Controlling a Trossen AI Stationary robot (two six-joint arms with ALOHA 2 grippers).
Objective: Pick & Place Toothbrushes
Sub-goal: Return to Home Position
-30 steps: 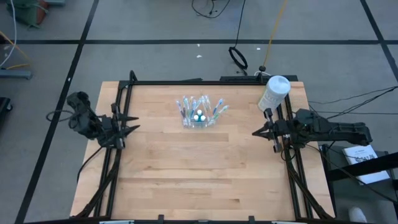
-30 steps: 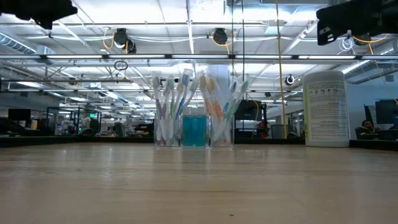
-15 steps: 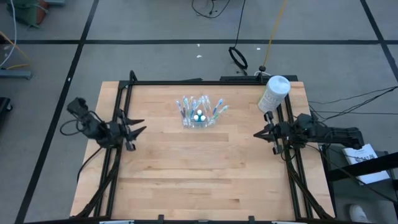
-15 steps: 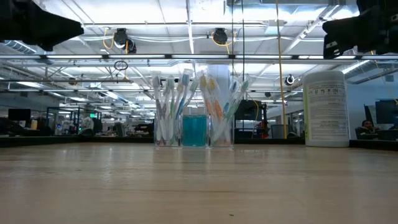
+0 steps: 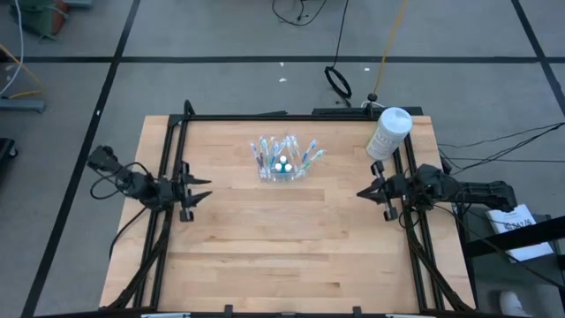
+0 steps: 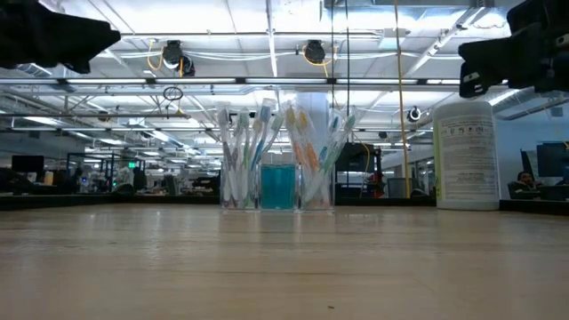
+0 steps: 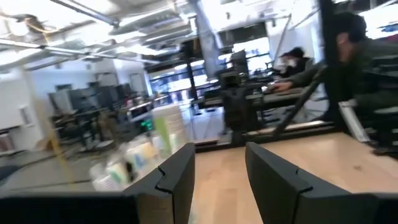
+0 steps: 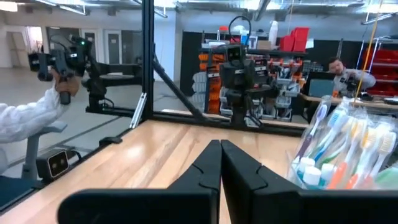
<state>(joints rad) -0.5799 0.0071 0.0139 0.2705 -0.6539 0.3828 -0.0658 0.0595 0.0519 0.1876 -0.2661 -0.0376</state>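
Observation:
Several toothbrushes (image 5: 284,157) with blue, green, purple and orange handles stand handle-down in a clear holder (image 6: 277,188) at the far middle of the table. They also show in the right wrist view (image 8: 348,146). Short blue tubes with white caps (image 8: 309,172) stand among them. My left gripper (image 5: 203,189) hovers open over the table's left edge, well left of the holder; its fingers (image 7: 180,177) stand apart. My right gripper (image 5: 361,192) hovers shut over the right side, its fingers (image 8: 208,168) together. Both are empty.
A tall white canister (image 5: 389,132) stands at the far right corner, just behind my right arm. A black frame rail (image 5: 282,116) runs round the table. Bare wood (image 5: 282,238) lies between the grippers and toward the near edge. People sit at desks in the room beyond.
My left gripper has moved a little toward the table's right and near edges, still open. My right gripper has come down slightly, still shut. The toothbrushes have not moved.

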